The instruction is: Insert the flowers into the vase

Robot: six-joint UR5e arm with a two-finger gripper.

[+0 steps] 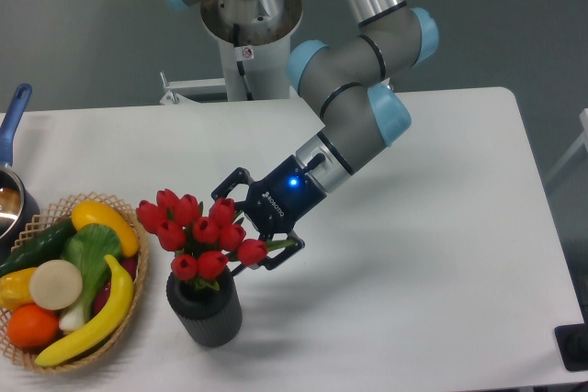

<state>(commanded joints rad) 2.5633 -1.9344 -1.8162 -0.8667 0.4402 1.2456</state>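
Note:
The flowers (197, 227), a bunch of red tulip buds, stand upright with most of their stems down in the mouth of the vase (206, 308), a small dark grey ribbed cylinder near the table's front left. My gripper (235, 231) reaches in from the right at bud height. Its jaws are spread wide, one finger above the bunch's right side and one below, with the rightmost buds between them. A green stem (283, 245) sticks out by the lower finger. Most of the stems are hidden inside the vase.
A wicker basket (129, 323) of fruit and vegetables sits just left of the vase, almost touching it. A blue-handled metal pot (11, 192) stands at the far left edge. The arm's base (250, 20) is at the back of the white table (423, 254).

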